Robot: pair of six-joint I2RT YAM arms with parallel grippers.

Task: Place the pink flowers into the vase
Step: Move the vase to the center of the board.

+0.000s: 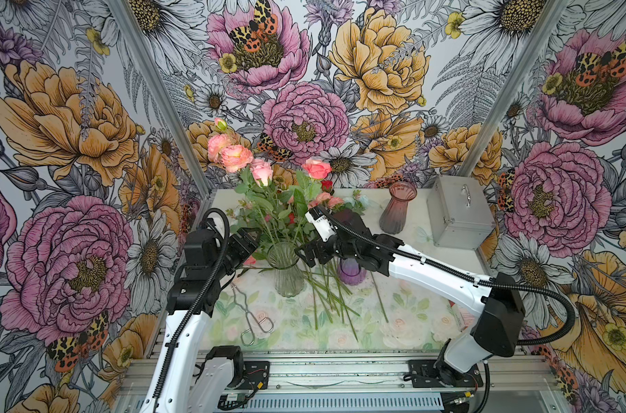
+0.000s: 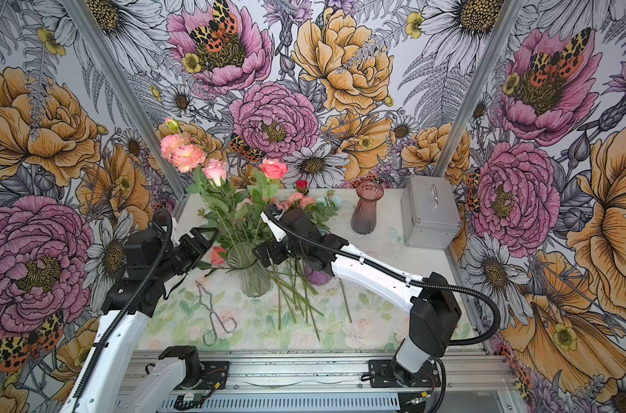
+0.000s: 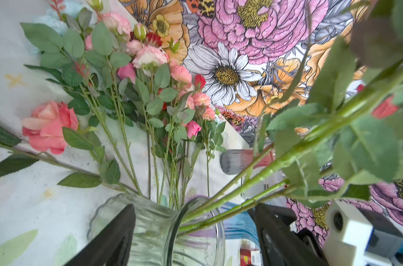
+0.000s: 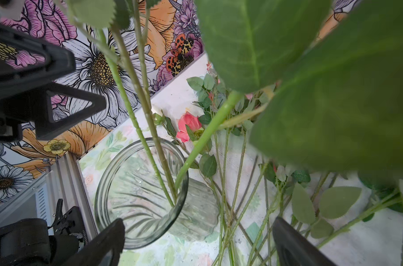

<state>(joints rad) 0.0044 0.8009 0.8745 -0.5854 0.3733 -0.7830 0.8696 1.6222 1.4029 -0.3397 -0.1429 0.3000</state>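
In a top view the left gripper [image 1: 251,246] hangs just left of the vase [image 1: 286,275], jaws apart and empty. Pink flowers [image 1: 233,155] stand in the vase at frame centre. A pink rose [image 1: 249,261] lies on the table [image 1: 408,232] at its left side, and more pink blooms [image 1: 326,200] lie in the pile behind. Just right of the rim, the right gripper [image 1: 304,255] gapes wide, holding nothing.

Pink flowers [image 1: 261,171] in vase [image 1: 286,279], tongs [image 1: 249,314] left
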